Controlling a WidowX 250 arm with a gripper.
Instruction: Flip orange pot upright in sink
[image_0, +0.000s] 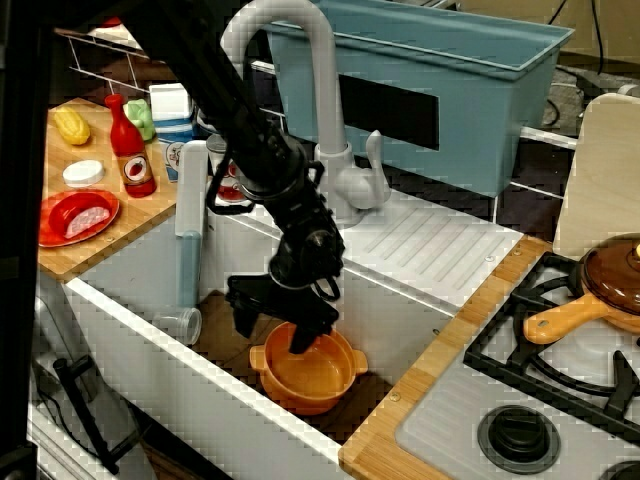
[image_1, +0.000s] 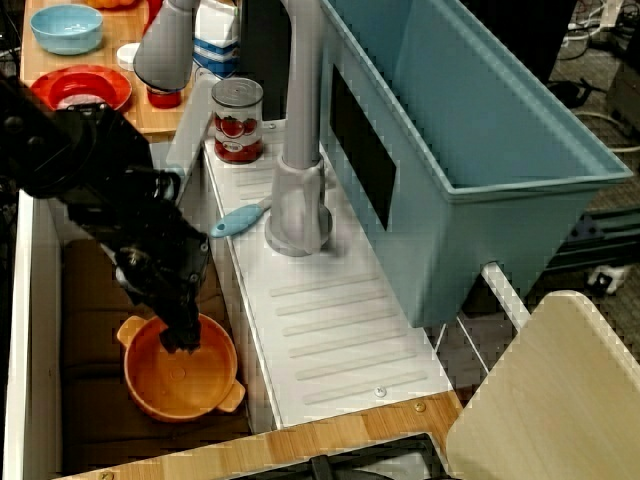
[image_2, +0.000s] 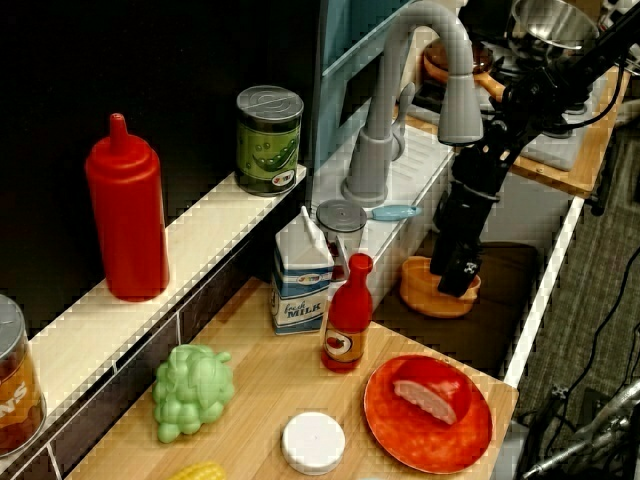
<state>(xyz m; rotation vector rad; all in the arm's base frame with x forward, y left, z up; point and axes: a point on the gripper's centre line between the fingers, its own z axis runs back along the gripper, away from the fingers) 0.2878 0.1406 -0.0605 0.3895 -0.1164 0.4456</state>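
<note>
— In the sink (image_0: 140, 262), what sits on the dark brown floor?
— The orange pot (image_0: 310, 374), smooth round plastic, mouth up and empty.
— And the black pincer (image_0: 290, 335)?
— One finger dips inside the rim; clenched or not, I cannot tell.
— To the right?
— A ribbed white drainboard (image_0: 425, 247), then the stove (image_0: 560, 370).

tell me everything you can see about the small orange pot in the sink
The small round orange plastic toy pot is a shallow, bowl-like vessel with two stubby side handles and a smooth, glossy, empty inside. It sits upright, mouth up, on the dark brown bottom of the white-walled sink, near the wall below the ribbed white drainboard. The black gripper reaches down into it at the rim on the far side; whether it actually grips the rim cannot be told. Nothing else touches the pot.
</note>
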